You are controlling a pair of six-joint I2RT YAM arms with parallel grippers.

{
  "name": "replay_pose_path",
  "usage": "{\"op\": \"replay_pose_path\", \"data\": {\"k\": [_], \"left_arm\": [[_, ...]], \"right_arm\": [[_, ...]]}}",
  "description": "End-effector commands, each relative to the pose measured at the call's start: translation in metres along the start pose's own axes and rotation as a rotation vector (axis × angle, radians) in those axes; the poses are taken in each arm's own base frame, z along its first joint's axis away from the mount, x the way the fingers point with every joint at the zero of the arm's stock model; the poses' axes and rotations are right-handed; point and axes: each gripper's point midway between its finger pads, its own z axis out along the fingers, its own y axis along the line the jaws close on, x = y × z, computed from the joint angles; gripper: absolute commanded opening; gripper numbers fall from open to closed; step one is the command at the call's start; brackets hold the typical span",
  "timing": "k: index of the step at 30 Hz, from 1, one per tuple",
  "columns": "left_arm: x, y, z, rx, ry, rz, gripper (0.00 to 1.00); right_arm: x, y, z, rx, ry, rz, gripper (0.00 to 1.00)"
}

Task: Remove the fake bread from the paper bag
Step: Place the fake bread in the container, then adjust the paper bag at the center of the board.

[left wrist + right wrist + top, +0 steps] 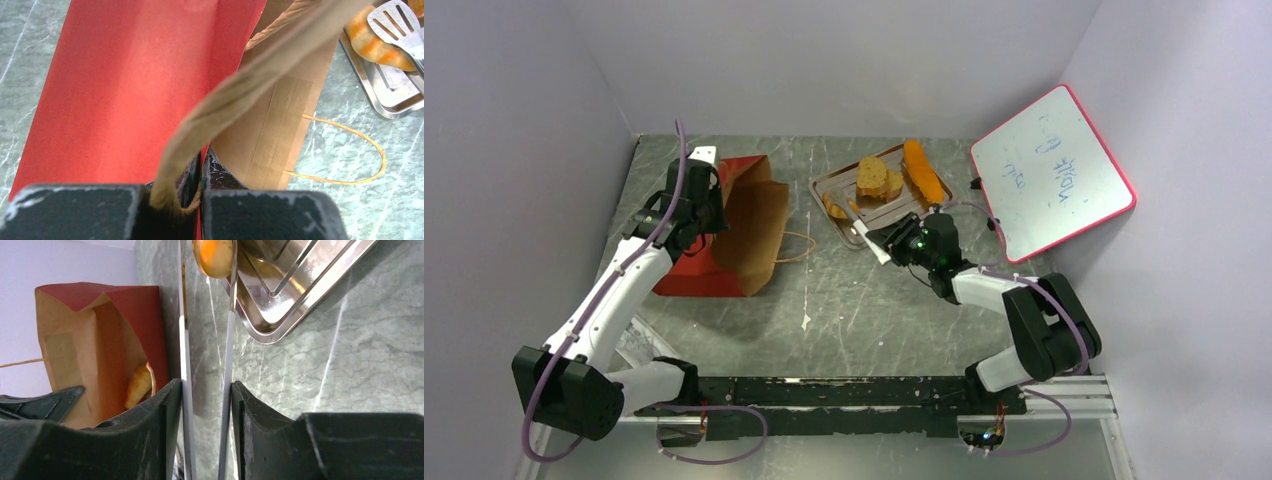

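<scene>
1. We see three plain, matt walls (824, 60) of pale lilac-white closing in the space at the back, the left and the right.
2. The table (854, 320) has a dark grey-green top with pale, marble-like veins and a few white scuffs.
3. A whiteboard (1054, 175) with a red frame stands tilted by the right wall, at the far right of the table; we see faint handwriting on it but cannot read it.
4. Along the near edge runs a black bar (844, 392), with a ribbed aluminium rail (1089, 395) at its right end.
5. We find the light soft and even, with only faint shadows on the tabletop.
</scene>
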Motion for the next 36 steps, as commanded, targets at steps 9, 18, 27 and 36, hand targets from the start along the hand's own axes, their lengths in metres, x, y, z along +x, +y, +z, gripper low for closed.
{"op": "replay_pose_path", "data": {"k": [9, 18, 27, 36], "left_arm": [[-0.017, -0.011, -0.009, 0.065, -0.057, -0.003, 0.07], [-0.02, -0.01, -0.013, 0.066, -0.061, 0.001, 0.07], [-0.013, -0.01, -0.012, 0.066, -0.048, -0.001, 0.07], [-0.003, -0.024, -0.018, 0.172, -0.064, 0.053, 0.07]], "right_arm": [[-0.02, 0.003, -0.027, 0.019, -0.068, -0.039, 0.44], [-0.017, -0.001, -0.052, 0.054, -0.072, -0.06, 0.44], [-0.019, -0.002, -0.075, 0.081, -0.108, -0.078, 0.43], [-0.023, 0.029, -0.102, 0.014, -0.127, -0.153, 0.41]]}}
